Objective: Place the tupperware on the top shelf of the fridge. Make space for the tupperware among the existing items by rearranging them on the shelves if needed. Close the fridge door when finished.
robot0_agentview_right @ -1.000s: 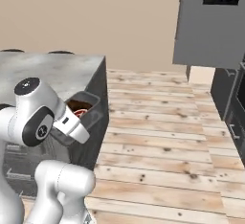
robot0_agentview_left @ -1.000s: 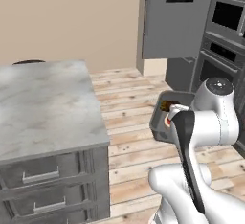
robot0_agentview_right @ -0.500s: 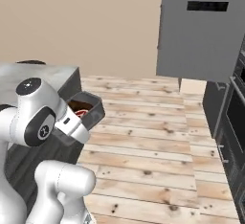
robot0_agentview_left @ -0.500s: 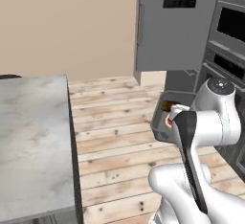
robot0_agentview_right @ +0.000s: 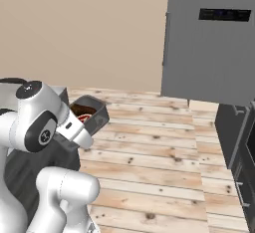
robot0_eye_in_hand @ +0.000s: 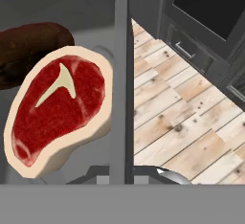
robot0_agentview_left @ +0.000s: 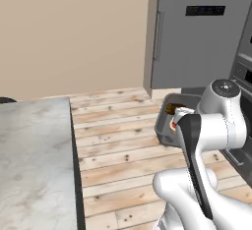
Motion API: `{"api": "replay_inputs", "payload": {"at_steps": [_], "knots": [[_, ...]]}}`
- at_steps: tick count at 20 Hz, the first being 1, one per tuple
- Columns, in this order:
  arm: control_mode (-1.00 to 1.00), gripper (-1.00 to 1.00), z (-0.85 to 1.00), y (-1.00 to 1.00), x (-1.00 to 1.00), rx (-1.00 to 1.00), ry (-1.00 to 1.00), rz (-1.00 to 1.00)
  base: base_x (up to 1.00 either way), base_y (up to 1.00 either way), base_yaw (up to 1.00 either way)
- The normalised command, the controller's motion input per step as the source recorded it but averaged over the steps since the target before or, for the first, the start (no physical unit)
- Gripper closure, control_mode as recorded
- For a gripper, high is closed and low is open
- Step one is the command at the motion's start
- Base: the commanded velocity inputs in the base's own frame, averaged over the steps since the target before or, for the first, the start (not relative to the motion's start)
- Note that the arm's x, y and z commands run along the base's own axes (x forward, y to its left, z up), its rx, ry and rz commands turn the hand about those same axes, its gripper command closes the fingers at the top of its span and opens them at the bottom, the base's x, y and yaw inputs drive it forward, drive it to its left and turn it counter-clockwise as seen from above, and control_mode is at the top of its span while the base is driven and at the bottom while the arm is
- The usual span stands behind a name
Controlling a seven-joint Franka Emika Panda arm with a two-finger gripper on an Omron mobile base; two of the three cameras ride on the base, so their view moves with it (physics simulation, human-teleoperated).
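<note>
1. The tupperware (robot0_agentview_left: 170,121) is a grey open box carried in the air in front of the robot, above the wooden floor (robot0_agentview_left: 118,140). In the right base view the tupperware (robot0_agentview_right: 95,115) sits just beyond the arm's wrist, with its open top tilted a little.
2. Inside the box, the hand view shows a raw red steak (robot0_eye_in_hand: 57,110) with a pale fat rim and a white bone mark. A dark brown sausage-like piece (robot0_eye_in_hand: 31,46) lies beside it and touches its upper edge.
3. The box's near wall (robot0_eye_in_hand: 122,82) runs as a thin grey vertical band through the middle of the hand view, straight up from between the fingertips.
4. The gripper (robot0_eye_in_hand: 123,173) sits at the bottom edge of that view on the wall. Its jaws appear closed on this rim, though the pads themselves are barely seen.
5. The arm (robot0_agentview_left: 209,126) is folded: the elbow is raised and the forearm reaches forward and slightly down to the box.
6. The fridge (robot0_agentview_left: 202,32) stands ahead at the far wall. The fridge door (robot0_agentview_right: 214,43) is a flat grey panel with a black display strip.
7. A grey marble counter (robot0_agentview_left: 34,160) lies to the robot's left, and dark ovens (robot0_eye_in_hand: 206,12) stand at the right.
</note>
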Motion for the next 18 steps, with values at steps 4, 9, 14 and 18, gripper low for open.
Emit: {"api": "replay_inputs", "payload": {"at_steps": [4,9,14,18], "knots": [[1.0,1.0,0.0,0.0,0.0,0.0,0.0,0.0,1.0,0.04,0.0],[1.0,1.0,0.0,0.0,0.0,0.0,0.0,0.0,1.0,0.09,0.0],[1.0,1.0,0.0,0.0,0.0,0.0,0.0,0.0,1.0,0.13,0.0],[1.0,1.0,0.0,0.0,0.0,0.0,0.0,0.0,1.0,0.2,0.0]]}}
